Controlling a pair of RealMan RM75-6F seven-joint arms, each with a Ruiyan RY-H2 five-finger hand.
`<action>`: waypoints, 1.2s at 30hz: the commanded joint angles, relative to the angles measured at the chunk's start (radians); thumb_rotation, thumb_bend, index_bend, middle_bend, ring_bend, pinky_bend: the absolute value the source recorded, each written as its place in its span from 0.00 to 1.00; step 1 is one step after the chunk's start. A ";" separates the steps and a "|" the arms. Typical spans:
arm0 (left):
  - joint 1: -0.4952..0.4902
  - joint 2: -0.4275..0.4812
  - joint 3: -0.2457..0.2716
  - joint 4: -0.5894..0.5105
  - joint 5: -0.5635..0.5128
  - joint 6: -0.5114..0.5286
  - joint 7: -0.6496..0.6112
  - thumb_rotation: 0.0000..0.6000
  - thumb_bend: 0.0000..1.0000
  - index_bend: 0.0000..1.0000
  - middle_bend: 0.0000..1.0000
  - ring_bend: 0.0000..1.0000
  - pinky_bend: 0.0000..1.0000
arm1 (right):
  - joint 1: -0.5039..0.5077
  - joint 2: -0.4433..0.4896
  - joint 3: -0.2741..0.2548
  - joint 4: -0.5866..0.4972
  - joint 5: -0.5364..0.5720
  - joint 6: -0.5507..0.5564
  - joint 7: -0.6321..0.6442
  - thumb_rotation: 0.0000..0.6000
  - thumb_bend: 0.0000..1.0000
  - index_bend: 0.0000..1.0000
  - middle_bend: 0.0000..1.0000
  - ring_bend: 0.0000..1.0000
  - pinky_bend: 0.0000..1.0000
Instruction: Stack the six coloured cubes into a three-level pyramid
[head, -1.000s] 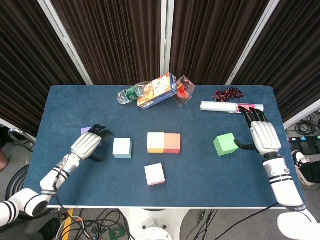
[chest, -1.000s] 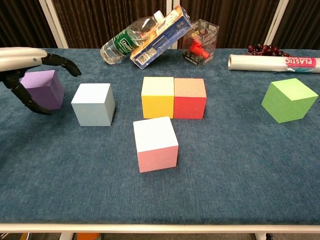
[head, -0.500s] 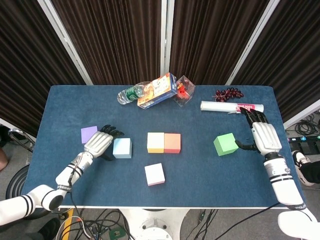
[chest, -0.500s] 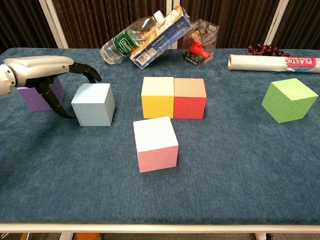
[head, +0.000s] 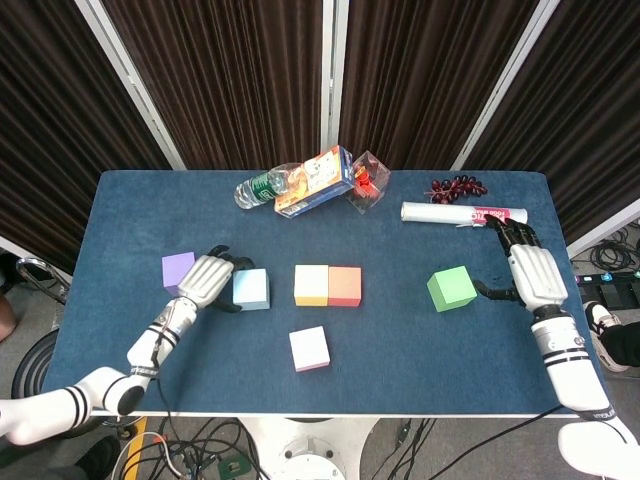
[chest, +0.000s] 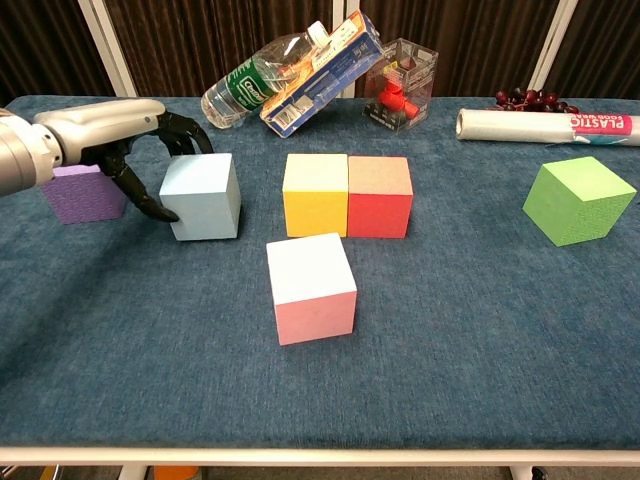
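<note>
My left hand (head: 205, 280) (chest: 120, 125) grips the light blue cube (head: 251, 289) (chest: 203, 196), fingers over its far side and thumb low on its left face. The purple cube (head: 177, 269) (chest: 82, 192) sits just behind the hand. At mid-table the yellow cube (head: 311, 285) (chest: 315, 193) and the red cube (head: 345, 285) (chest: 379, 195) stand side by side, touching. In front of them lies the pink cube (head: 309, 348) (chest: 311, 287). The green cube (head: 451, 288) (chest: 580, 200) stands turned at the right. My right hand (head: 530, 272) is open just right of it, shown only in the head view.
Along the back edge lie a water bottle (head: 262, 187) (chest: 250, 85), a carton (head: 315, 180) (chest: 320, 75) leaning on it, a clear box (head: 368, 180) (chest: 400, 85) with a red thing inside, dark grapes (head: 457, 187) (chest: 525, 99) and a plastic wrap roll (head: 455, 213) (chest: 545, 125).
My left hand left the purple cube, reached the light blue cube, closed round it and shifted it right and slightly back. The right hand drew a little away from the green cube.
</note>
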 joint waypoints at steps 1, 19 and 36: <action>-0.020 -0.005 -0.005 0.020 0.014 -0.013 -0.019 1.00 0.16 0.29 0.49 0.32 0.14 | -0.001 0.001 0.001 -0.001 -0.001 0.001 -0.002 1.00 0.15 0.00 0.13 0.00 0.00; -0.140 -0.037 0.002 0.135 0.098 -0.087 -0.111 1.00 0.16 0.29 0.48 0.32 0.13 | -0.021 0.006 0.012 -0.009 0.016 0.012 -0.009 1.00 0.15 0.00 0.13 0.00 0.00; -0.171 -0.071 0.014 0.163 0.089 -0.089 -0.107 1.00 0.16 0.29 0.48 0.32 0.13 | -0.027 0.001 0.018 0.004 0.020 0.003 -0.005 1.00 0.15 0.00 0.13 0.00 0.00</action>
